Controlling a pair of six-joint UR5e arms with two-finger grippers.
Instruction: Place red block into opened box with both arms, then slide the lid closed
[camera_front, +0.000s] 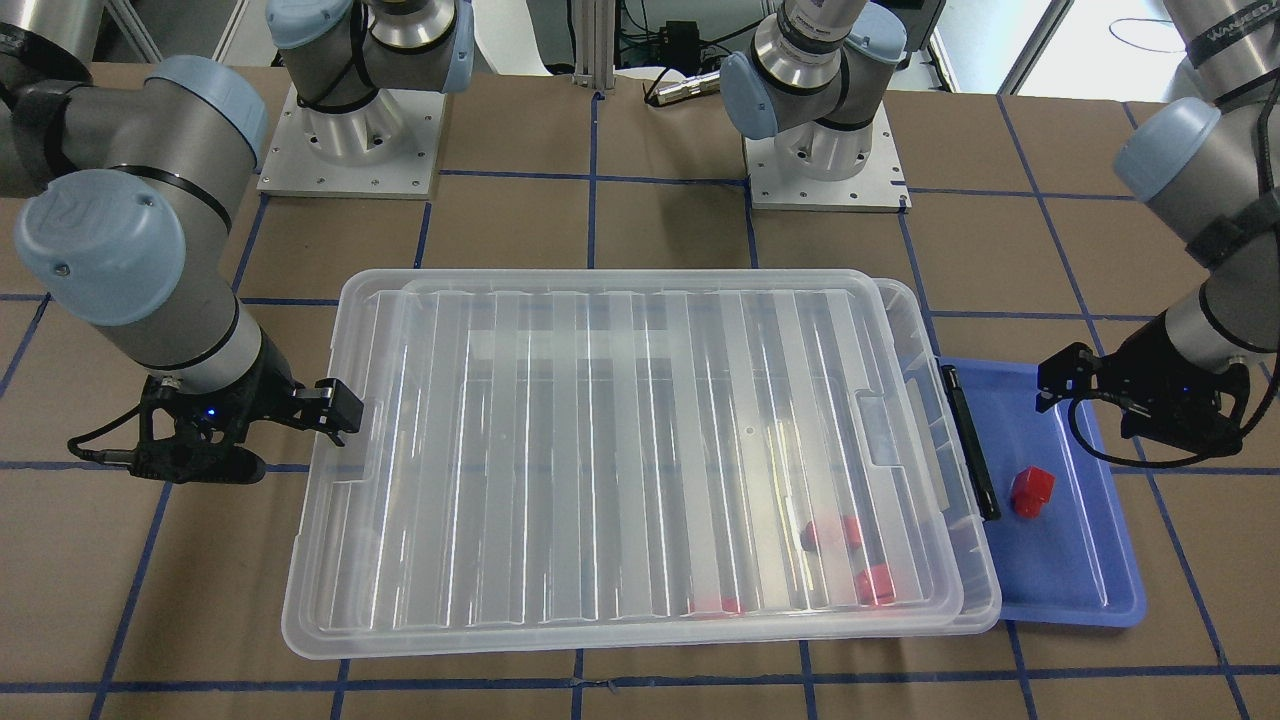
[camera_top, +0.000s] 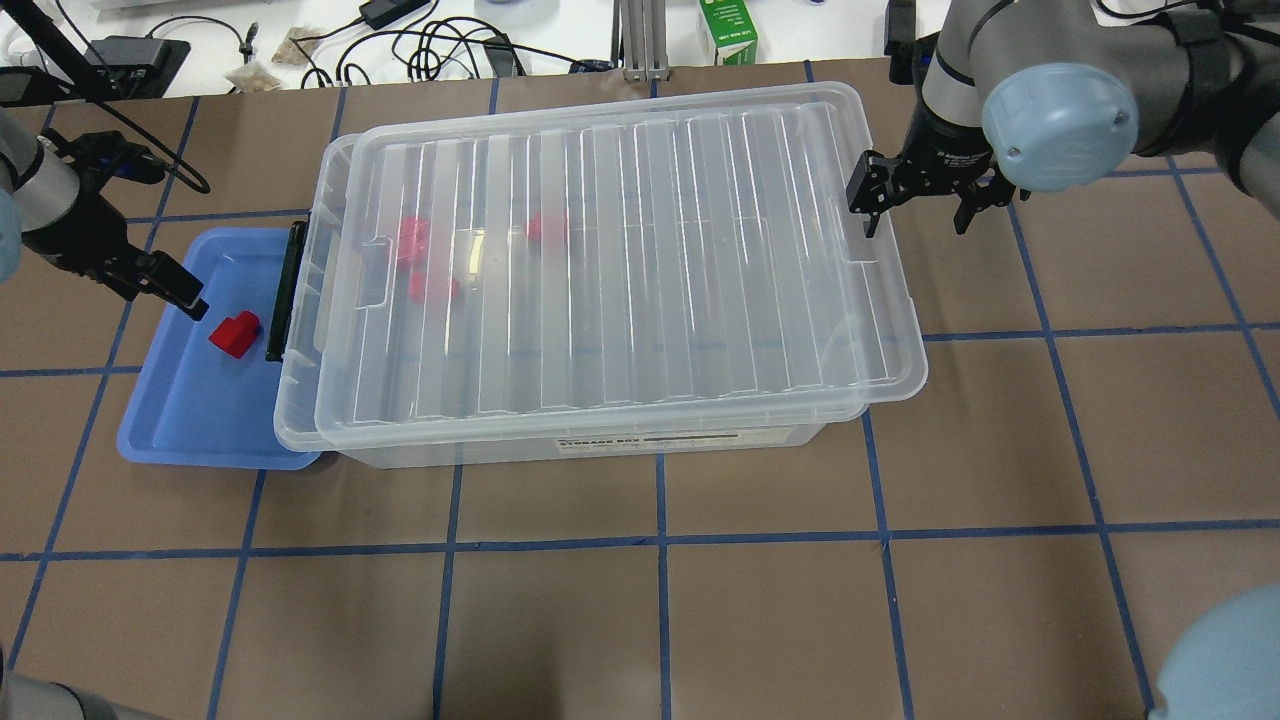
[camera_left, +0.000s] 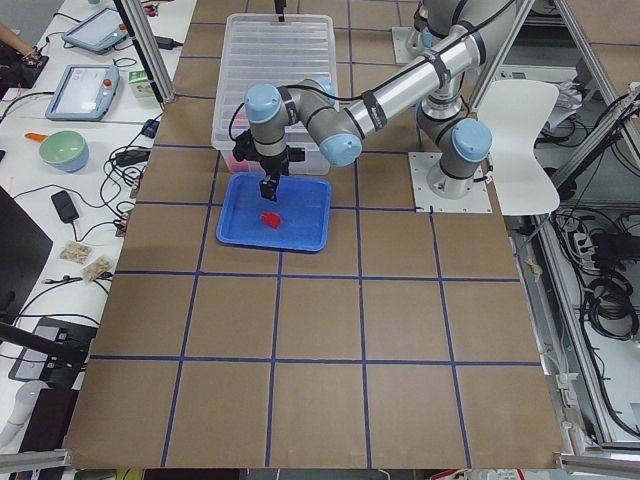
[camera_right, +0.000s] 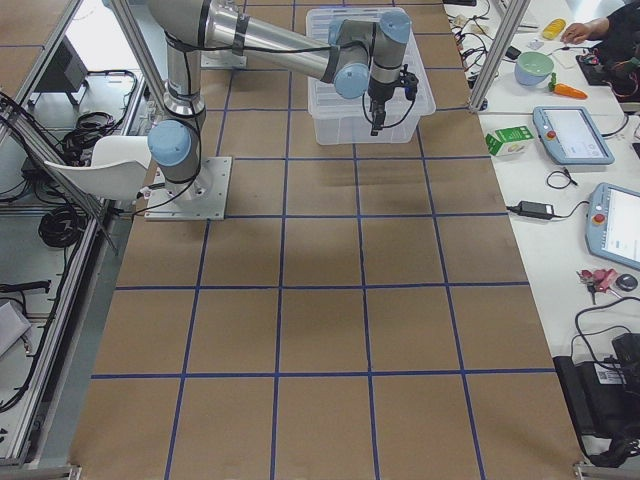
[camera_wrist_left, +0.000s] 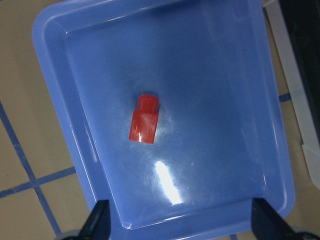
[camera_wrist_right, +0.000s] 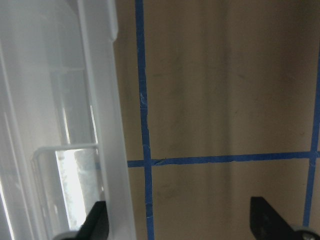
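The left end effector (camera_wrist_left: 182, 224), jaws apart, hangs over the red block (camera_wrist_left: 144, 120) in the blue tray (camera_wrist_left: 75, 100); the right end effector (camera_top: 915, 205), jaws apart, sits just beside the lid's (camera_top: 640, 250) right end.

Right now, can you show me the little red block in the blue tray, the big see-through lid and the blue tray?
small red plastic block (camera_wrist_left: 144, 122), left wrist view, middle of its body.
ribbed translucent plastic lid (camera_top: 620, 260), overhead view, centre of its ribbed top.
blue plastic tray (camera_top: 190, 410), overhead view, bare floor.
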